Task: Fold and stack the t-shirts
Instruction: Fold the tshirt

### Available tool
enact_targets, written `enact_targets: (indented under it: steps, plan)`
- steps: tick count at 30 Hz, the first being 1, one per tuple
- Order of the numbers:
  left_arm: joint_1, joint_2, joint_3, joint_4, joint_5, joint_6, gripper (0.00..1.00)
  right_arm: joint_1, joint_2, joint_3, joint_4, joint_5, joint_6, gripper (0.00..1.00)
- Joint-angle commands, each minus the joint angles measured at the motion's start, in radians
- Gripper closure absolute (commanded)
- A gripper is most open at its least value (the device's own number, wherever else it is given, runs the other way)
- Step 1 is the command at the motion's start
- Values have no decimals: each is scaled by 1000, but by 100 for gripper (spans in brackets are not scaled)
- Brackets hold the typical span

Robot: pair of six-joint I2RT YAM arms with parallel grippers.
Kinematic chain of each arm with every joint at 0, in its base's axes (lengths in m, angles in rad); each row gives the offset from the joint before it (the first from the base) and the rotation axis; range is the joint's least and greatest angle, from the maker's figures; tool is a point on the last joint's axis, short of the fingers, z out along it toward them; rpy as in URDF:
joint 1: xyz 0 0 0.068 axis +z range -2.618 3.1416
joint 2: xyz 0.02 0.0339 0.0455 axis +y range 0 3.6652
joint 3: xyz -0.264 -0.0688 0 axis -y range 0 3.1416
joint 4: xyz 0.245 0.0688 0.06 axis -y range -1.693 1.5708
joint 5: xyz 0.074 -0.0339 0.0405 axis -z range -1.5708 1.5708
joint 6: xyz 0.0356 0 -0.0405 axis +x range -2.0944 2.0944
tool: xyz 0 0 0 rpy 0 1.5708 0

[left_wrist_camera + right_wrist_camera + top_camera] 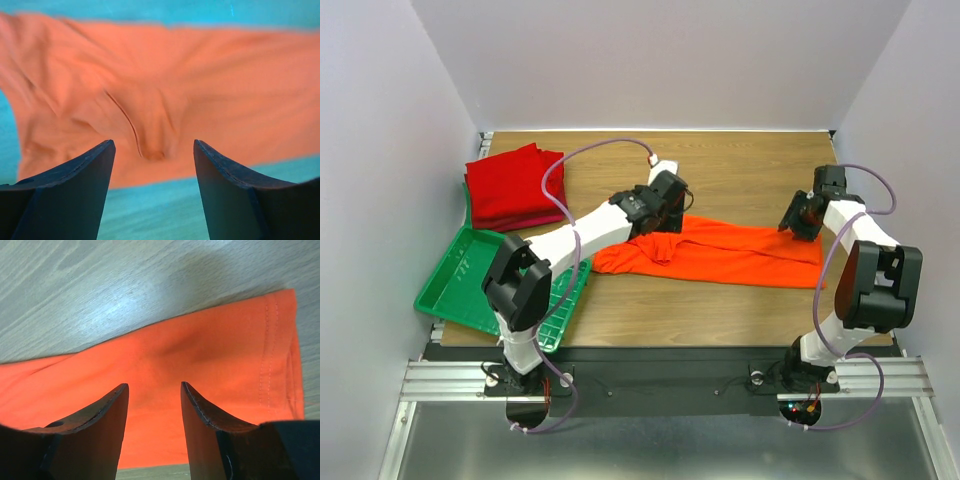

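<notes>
Top external — orange shirt (pixel 720 250) is laid lengthwise across table (pixel 740 170), bunched at its left end; red shirts (pixel 510 185) are stacked folded far left, just beyond tray (pixel 460 275) | left wrist — left gripper (pixel 152 145) is held over the bunch, jaws spread | right wrist — right gripper (pixel 152 385) is held over the hemmed end, jaws spread

The bright orange t-shirt (pixel 740 255) lay lengthwise across the middle and right of the table (pixel 740 170), folded into a long narrow band, flat at its right end, bunched and creased at its left. The deep red t-shirts (pixel 510 185) sat folded in a flat stack at the far left corner, apart from it
</notes>
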Motion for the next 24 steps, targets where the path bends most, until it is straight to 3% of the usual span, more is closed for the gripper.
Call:
enact_targets:
  steps: [1, 9, 15, 18, 19, 22, 24]
  plan:
    - [70, 91, 104, -83, -106, -34, 28, 8, -46, -1, 27, 18, -18, 48]
    - [97, 228, 241, -132, -118, 18, 31, 8, -34, 4, 26, 14, -19, 48]
    - [126, 239, 183, -120, -84, 9, 37, 8, -30, -4, 24, 12, -21, 48]
    - [127, 222, 155, -105, -73, 2, 51, 8, -30, -12, 26, 11, -22, 48]
    - [127, 214, 151, -100, -72, -4, 64, 8, -30, -13, 26, 9, -22, 48]
    - [127, 199, 125, -99, -66, -18, 90, 8, -30, -16, 26, 1, -22, 48]
    - [127, 186, 91, -94, -58, -24, 97, 8, -28, -16, 26, -5, -22, 48]
